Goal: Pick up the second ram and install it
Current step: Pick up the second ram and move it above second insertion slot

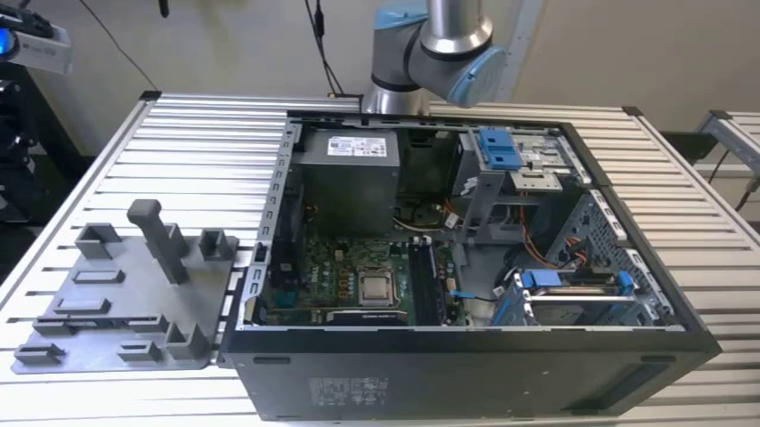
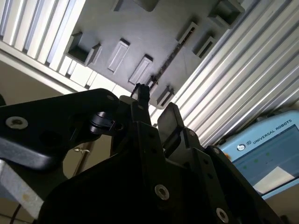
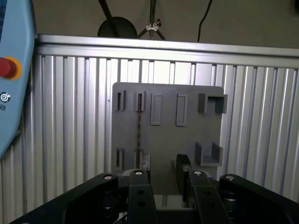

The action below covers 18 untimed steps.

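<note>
In both wrist views my gripper [image 3: 161, 169] [image 2: 156, 101] hangs high above the grey fixture plate [image 3: 187, 135] [image 2: 140, 28], open, with nothing between its black fingers [image 3: 138, 186]. The second ram [image 3: 138, 125] stands on edge in a slot pair of that plate, seen as a thin dark line [image 2: 167, 61]. It lies apart from the fingers, roughly in line with one of them. In the exterior view the fixture plate [image 1: 119, 302] lies at the exterior view's left of the open computer case [image 1: 475, 267], with the green motherboard [image 1: 344, 280] inside.
A grooved aluminium table [image 1: 202, 142] carries everything. A grey post [image 1: 160, 240] and raised holders stand on the fixture plate. A teach pendant [image 3: 11, 70] [image 2: 268, 154] lies beside the table. Drive cages with blue clips [image 1: 511, 151] and cables crowd the case. The arm's base [image 1: 428, 44] rises behind it.
</note>
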Motion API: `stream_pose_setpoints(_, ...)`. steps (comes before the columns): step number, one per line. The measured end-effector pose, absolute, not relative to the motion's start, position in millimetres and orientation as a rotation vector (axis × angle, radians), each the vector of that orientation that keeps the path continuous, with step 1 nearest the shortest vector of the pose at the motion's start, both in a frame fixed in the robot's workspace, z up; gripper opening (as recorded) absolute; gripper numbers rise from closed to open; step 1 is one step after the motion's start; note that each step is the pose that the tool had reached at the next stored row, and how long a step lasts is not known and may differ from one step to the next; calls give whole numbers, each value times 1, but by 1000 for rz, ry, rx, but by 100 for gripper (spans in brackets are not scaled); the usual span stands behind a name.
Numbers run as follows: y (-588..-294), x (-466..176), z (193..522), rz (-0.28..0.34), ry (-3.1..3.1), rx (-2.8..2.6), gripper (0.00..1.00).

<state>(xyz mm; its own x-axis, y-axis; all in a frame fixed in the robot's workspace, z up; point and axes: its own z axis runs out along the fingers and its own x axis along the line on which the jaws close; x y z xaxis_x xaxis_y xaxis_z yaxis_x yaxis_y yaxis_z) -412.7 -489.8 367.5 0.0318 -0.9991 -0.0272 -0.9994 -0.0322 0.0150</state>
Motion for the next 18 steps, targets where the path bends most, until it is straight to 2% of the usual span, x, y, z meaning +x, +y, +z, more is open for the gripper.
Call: stream_pose_setpoints(18, -490, -413, 351, 46, 2291, -2135, 36)
